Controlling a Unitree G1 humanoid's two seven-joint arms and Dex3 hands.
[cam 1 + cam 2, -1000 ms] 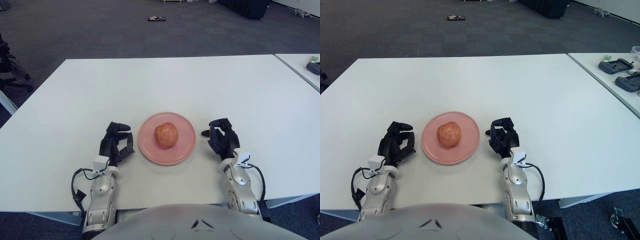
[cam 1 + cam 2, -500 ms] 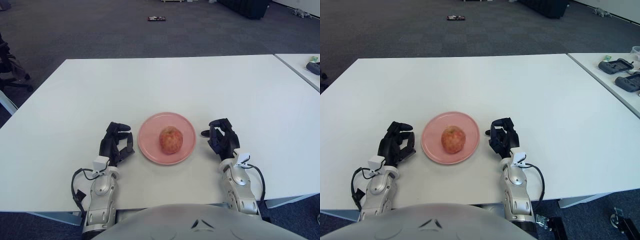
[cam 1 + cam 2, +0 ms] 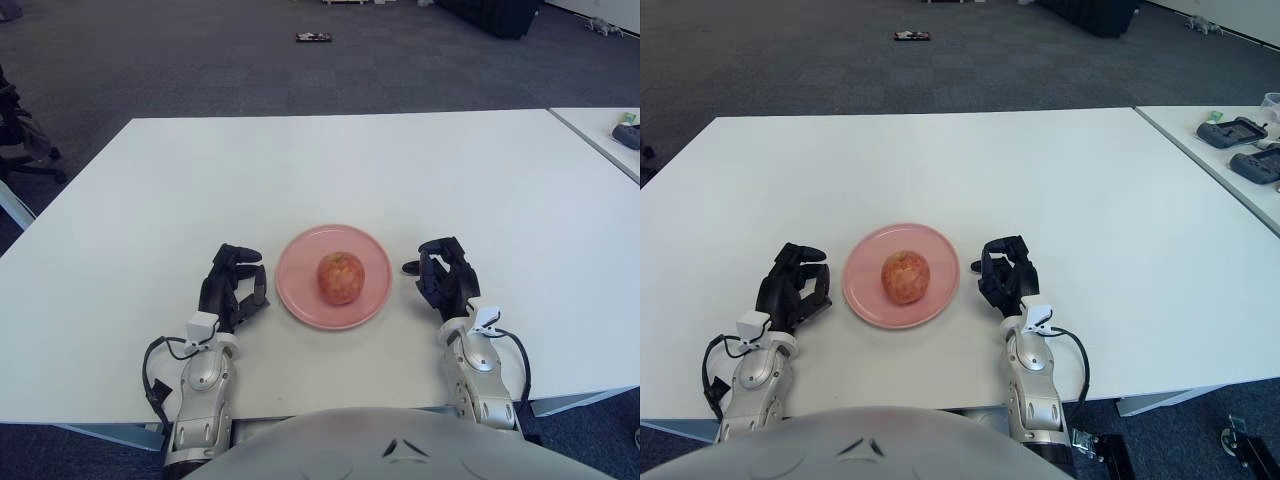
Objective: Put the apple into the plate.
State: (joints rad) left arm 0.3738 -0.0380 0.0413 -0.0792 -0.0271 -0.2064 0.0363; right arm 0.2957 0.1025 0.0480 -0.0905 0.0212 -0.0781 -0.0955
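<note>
A red-yellow apple point(image 3: 341, 278) lies on the pink plate point(image 3: 300, 295) near the front middle of the white table point(image 3: 330, 170). My left hand point(image 3: 231, 285) rests on the table just left of the plate, fingers curled, holding nothing. My right hand point(image 3: 445, 275) rests just right of the plate, fingers curled, holding nothing. Neither hand touches the apple.
A second white table point(image 3: 1230, 150) stands at the right with dark devices point(image 3: 1232, 132) on it. A small dark object point(image 3: 313, 38) lies on the carpet beyond the table. A chair point(image 3: 20, 140) stands at the far left.
The apple has rolled a little to the right on the plate and settled near its middle. Both hands have stayed where they were.
</note>
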